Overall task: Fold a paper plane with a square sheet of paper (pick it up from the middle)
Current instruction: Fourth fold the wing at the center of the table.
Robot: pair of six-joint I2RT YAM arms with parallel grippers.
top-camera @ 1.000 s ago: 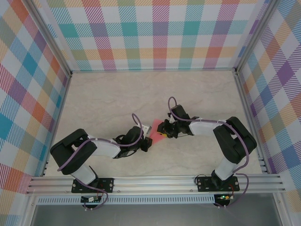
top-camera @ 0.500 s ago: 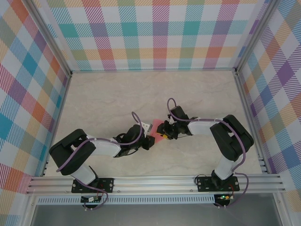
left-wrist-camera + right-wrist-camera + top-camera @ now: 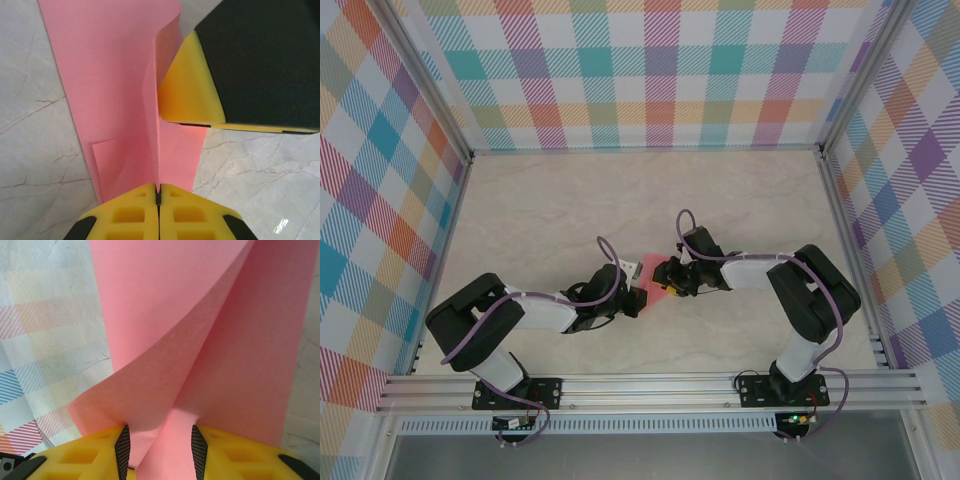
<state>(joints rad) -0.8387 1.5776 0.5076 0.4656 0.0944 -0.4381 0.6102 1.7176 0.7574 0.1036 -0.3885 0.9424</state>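
The square sheet of paper [image 3: 651, 281] is salmon pink and lies creased and partly folded on the marble table [image 3: 550, 210] between both grippers. In the left wrist view a raised fold of the paper [image 3: 125, 90] stands upright, and my left gripper [image 3: 158, 190] is shut on its near end. A yellow and black finger of the right gripper [image 3: 192, 90] rests against that fold from the right. My right gripper [image 3: 160, 450] is open, its ribbed pads apart, with curved layers of the paper [image 3: 200, 340] lying loosely between them. A paper plane is out of view.
Plaid walls [image 3: 650, 70] enclose the table on three sides. An aluminium rail [image 3: 650, 385] carries both arm bases along the near edge. Bare marble surrounds the paper on all sides.
The right gripper has stayed by the paper and the left gripper has edged up to it. The paper stays between them.
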